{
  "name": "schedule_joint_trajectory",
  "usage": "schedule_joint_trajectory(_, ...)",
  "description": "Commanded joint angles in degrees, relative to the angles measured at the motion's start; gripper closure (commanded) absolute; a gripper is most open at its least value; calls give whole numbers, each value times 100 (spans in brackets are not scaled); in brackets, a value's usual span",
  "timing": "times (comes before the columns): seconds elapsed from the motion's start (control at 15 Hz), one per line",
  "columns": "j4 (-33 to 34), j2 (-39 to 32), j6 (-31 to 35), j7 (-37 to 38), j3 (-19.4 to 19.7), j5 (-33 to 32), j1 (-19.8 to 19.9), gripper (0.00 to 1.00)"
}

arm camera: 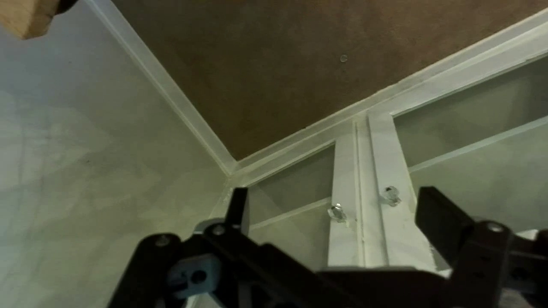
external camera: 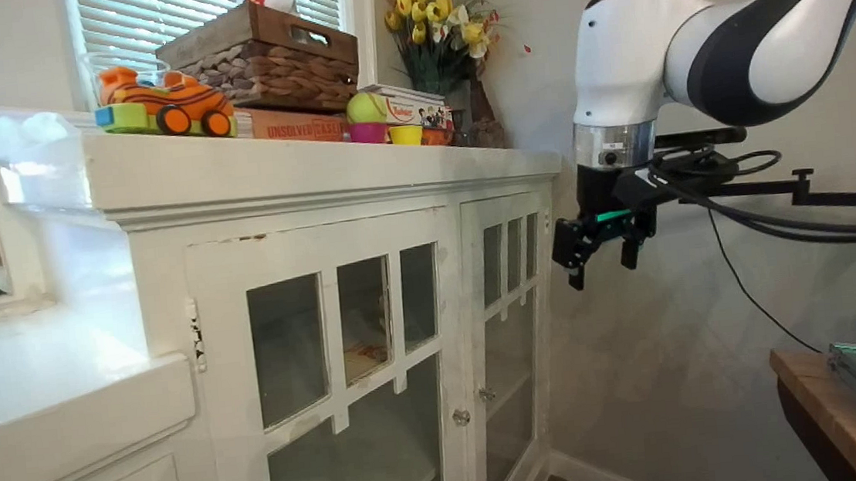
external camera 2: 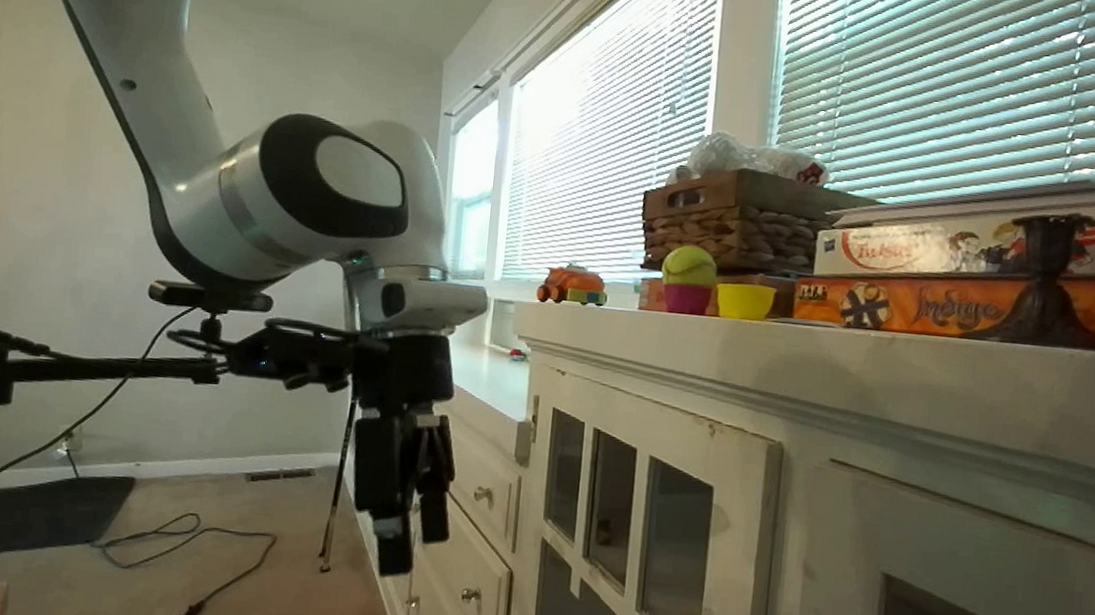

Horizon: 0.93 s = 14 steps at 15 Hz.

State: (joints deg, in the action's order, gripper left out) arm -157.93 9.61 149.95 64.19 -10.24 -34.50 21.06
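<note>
A: How do the fingers (arm camera: 443, 224) stand?

B: Spread wide and pointing down, in front of the white cabinet (external camera: 160, 279) and lower than the surface (external camera: 328, 160) along its top.

A: What's closest to them?

B: The cabinet's glass-paned doors (external camera: 223, 328), two of them. The fingers hang apart from both.

A: And the clear knobs (arm camera: 391, 196)?

B: One on each door, side by side where the doors meet, well below the surface's front edge. In the wrist view both show in the gap between the fingers, farther down.

A: What does the surface carry?

B: In an exterior view, an orange toy vehicle (external camera: 164, 105) near the corner away from the wall (external camera: 641, 377). Next along is a wicker basket (external camera: 281, 71) above an Unsolved Case box (external camera: 300, 130).

A: Past that?

B: A yellow-green ball (external camera 2: 690, 266) sitting on a pink cup (external camera 2: 687, 300), with a yellow cup (external camera 2: 745, 301) just beside it, both close to the front edge. Yellow flowers (external camera: 423, 10) stand toward the wall end.
</note>
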Motion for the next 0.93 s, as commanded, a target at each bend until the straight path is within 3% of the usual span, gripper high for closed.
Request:
schedule_joint_trajectory(0.0,111,-701,178,508,717,-1012,26,0)
schedule_joint_trajectory(0.4,506,-1731,240,1372,1811,-1760,-390,0)
schedule_joint_trajectory(0.47,203,-1282,283,781,1887,-1405,-463,0)
schedule_joint_trajectory(0.87,257,-1382,284,809,2056,-1411,-631,0)
